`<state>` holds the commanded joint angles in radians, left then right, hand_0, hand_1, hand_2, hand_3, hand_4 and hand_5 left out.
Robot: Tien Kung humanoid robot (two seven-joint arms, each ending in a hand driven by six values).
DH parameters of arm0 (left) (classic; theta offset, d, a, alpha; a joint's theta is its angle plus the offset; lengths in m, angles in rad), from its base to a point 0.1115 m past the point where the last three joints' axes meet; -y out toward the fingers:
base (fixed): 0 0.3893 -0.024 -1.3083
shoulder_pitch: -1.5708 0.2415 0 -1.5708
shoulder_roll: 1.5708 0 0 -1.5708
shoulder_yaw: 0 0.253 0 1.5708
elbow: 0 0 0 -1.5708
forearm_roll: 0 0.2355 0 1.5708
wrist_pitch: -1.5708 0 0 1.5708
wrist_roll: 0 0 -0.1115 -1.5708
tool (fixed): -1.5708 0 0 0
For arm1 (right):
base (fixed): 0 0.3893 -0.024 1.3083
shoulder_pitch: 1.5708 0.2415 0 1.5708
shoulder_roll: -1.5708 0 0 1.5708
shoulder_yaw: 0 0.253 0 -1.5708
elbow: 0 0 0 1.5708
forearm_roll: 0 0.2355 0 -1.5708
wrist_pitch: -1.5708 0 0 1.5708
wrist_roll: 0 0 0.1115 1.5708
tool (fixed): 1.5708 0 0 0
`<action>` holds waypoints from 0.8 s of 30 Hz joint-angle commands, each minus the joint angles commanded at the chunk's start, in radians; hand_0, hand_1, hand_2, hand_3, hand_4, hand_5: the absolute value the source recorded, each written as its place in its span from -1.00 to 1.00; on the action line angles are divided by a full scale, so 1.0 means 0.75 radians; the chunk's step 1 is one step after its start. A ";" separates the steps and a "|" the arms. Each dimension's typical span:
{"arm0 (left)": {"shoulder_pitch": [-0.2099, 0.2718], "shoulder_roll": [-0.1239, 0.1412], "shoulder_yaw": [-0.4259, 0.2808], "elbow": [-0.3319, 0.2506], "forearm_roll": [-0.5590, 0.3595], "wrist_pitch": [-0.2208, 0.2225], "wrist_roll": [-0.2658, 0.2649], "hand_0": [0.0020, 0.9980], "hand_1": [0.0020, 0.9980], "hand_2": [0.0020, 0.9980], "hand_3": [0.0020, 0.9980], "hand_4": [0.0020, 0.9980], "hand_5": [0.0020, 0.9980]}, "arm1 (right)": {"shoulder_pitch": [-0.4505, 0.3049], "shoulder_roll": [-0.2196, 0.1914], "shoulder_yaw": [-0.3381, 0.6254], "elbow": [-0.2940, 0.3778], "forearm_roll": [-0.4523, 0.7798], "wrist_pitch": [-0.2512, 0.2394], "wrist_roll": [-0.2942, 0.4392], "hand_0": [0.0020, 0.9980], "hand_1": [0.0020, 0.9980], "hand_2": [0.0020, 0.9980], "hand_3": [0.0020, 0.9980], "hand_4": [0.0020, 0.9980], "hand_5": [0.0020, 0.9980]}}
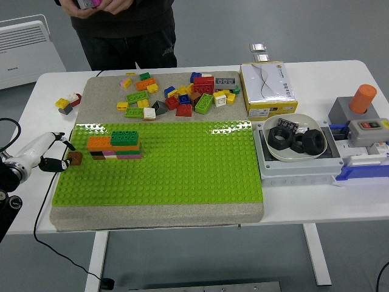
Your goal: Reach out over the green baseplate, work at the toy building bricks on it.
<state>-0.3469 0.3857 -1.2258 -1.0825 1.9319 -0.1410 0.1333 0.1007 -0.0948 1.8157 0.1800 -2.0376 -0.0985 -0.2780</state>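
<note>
- Your left hand (45, 152) sits at the green baseplate's (182, 176) left edge, fingers (56, 164) open beside a small brown brick (75, 158).
- Just right of those fingers stands the stacked brick wall (117, 146).
- Beyond them, loose bricks (176, 94) lie scattered; a person's hands (100, 5) hold another piece.

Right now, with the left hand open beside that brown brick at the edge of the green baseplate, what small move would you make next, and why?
Probably grip the brown brick and carry it a little to the right, toward the stacked bricks. The left hand is open beside it just at the green baseplate's left edge, level with the stack's bottom rows, and open studs lie between them.
</note>
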 joint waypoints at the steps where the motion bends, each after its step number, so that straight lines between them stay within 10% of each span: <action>1: -0.001 0.000 0.003 0.002 0.000 -0.005 0.003 0.89 0.93 0.94 0.47 0.35 -1.00 | 0.000 0.000 0.000 0.000 -0.001 0.000 0.000 0.35 0.31 0.29 0.48 0.79 1.00; 24: -0.001 0.014 0.004 -0.022 -0.006 -0.053 0.032 0.90 0.94 0.95 0.53 0.42 -1.00 | 0.004 -0.005 -0.010 0.000 0.000 -0.001 0.001 0.35 0.31 0.29 0.48 0.79 1.00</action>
<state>-0.3474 0.3959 -1.2227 -1.0989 1.9276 -0.1809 0.1574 0.1035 -0.0985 1.8082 0.1800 -2.0376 -0.0995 -0.2771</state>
